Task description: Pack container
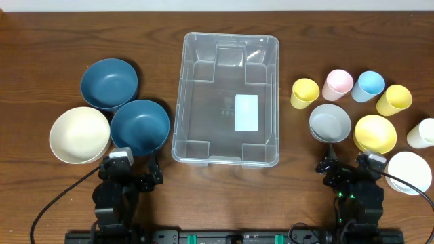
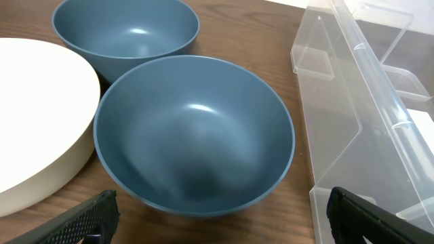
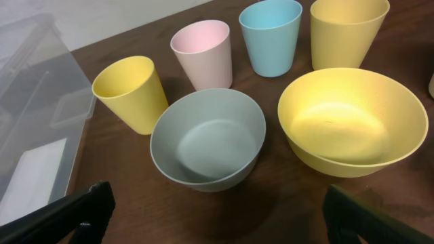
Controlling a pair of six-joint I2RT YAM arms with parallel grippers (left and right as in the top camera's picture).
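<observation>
The clear plastic container [image 1: 227, 98] stands empty at the table's middle, a white label on its base; its wall also shows in the left wrist view [image 2: 366, 129] and the right wrist view [image 3: 34, 122]. My left gripper [image 1: 135, 177] is open and empty, just in front of a blue bowl [image 1: 140, 127] [image 2: 193, 132]. A second blue bowl [image 1: 109, 83] [image 2: 125, 34] and a cream bowl [image 1: 79, 135] [image 2: 34, 115] sit beside it. My right gripper [image 1: 342, 175] is open and empty, in front of a grey bowl [image 1: 330, 123] [image 3: 207, 139] and a yellow bowl [image 1: 375, 133] [image 3: 352, 122].
Cups stand at the back right: yellow [image 1: 304, 93] [image 3: 130, 91], pink [image 1: 337, 85] [image 3: 202, 53], blue [image 1: 369, 85] [image 3: 271, 35], and another yellow [image 1: 394, 99] [image 3: 346, 30]. A cream cup [image 1: 422, 133] and a white bowl [image 1: 409, 172] sit at the far right.
</observation>
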